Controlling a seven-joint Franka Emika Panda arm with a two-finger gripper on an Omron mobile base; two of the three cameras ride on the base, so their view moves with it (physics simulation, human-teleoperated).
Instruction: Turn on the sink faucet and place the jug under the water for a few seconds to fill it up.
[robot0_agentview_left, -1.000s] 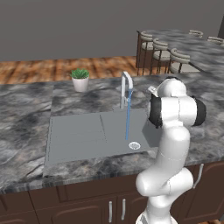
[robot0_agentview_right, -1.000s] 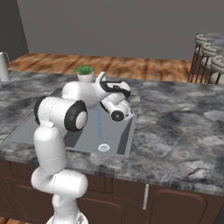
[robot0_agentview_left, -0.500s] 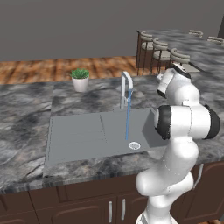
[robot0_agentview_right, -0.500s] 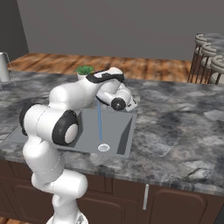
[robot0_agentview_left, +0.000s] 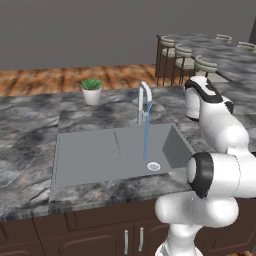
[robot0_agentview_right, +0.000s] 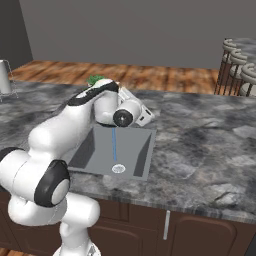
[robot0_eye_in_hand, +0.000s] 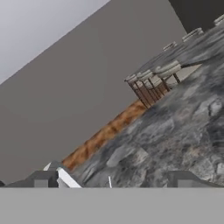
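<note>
- Soft, even light is filling the kitchen; no lamp or bright source is showing.
- Shadows are staying faint: the right inner wall of the sink (robot0_agentview_left: 172, 147) is reading darker than its floor.
- The arm's white shell is catching gentle highlights, without hard glare.
- All views are looking soft and low in detail.
- The hand view is sitting tilted, its stools (robot0_eye_in_hand: 148, 89) blurry.

Grey wall (robot0_agentview_left: 75, 30); wooden floor (robot0_agentview_left: 60, 79); bar stools (robot0_agentview_left: 185, 57); marble counter (robot0_agentview_left: 25, 125).
</note>
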